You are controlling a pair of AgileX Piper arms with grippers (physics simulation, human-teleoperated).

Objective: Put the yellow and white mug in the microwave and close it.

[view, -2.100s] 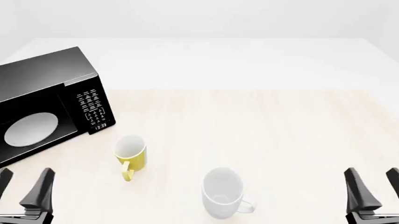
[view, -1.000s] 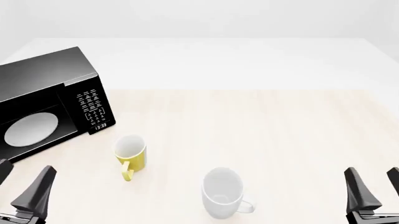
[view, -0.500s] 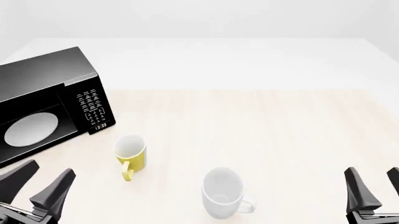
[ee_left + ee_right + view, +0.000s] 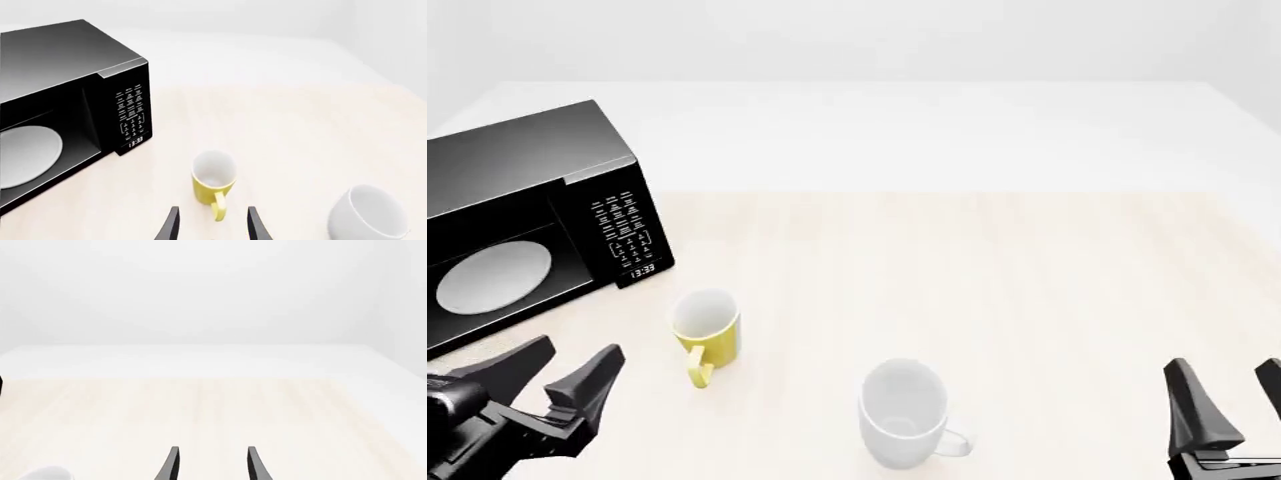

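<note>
Yellow and white mug upright on the table, handle pointing toward the arms' side, just in front of the microwave's keypad corner but not touching it. Microwave sits at the table's left, cut off by the frame edge in both the front and left wrist views; cavity is visible with the turntable plate inside, but the door itself isn't in any view, so its position can't be read. Clock display reads 13:33. Left gripper is low at the near left, jaws spread apart and empty, angled toward the mug and apart from it; in the left wrist view only the two fingertips show, with the mug handle between their lines but farther out. Right gripper sits at the near right corner, partly cut off, jaws released, holding nothing. White mug stands between the arms near the front edge; right wrist view catches only a sliver of it.
</note>
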